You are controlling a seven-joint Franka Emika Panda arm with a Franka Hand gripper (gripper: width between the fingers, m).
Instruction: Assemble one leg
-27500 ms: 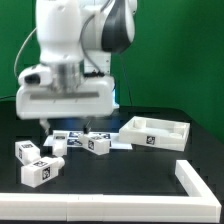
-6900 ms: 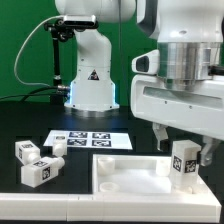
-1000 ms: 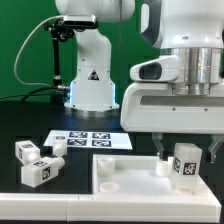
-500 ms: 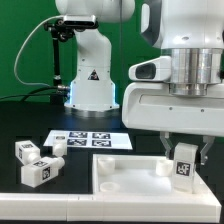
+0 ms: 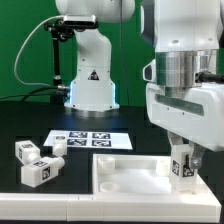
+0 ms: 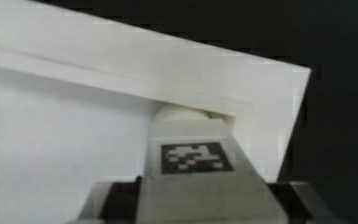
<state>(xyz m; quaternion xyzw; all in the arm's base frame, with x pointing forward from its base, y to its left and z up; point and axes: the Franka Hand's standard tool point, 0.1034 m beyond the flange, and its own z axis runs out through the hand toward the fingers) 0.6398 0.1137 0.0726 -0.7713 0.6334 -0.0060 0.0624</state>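
My gripper (image 5: 181, 168) is shut on a white square leg (image 5: 181, 166) with a black-and-white tag, holding it upright over the near right corner of the flat white panel with raised rim (image 5: 130, 175). In the wrist view the leg (image 6: 195, 160) sits between the dark fingers, its narrower stub end against the panel's corner (image 6: 247, 95). Whether the stub is seated in the panel cannot be told. Several other white tagged legs (image 5: 35, 160) lie loose at the exterior view's left.
The marker board (image 5: 90, 140) lies flat behind the panel. The robot's white base (image 5: 90, 85) stands at the back before a green backdrop. A white rail (image 5: 20, 203) runs along the table's front edge. The table top is black.
Over the last second the gripper has turned about its vertical axis with the leg in it. The leg is still at the panel's corner.
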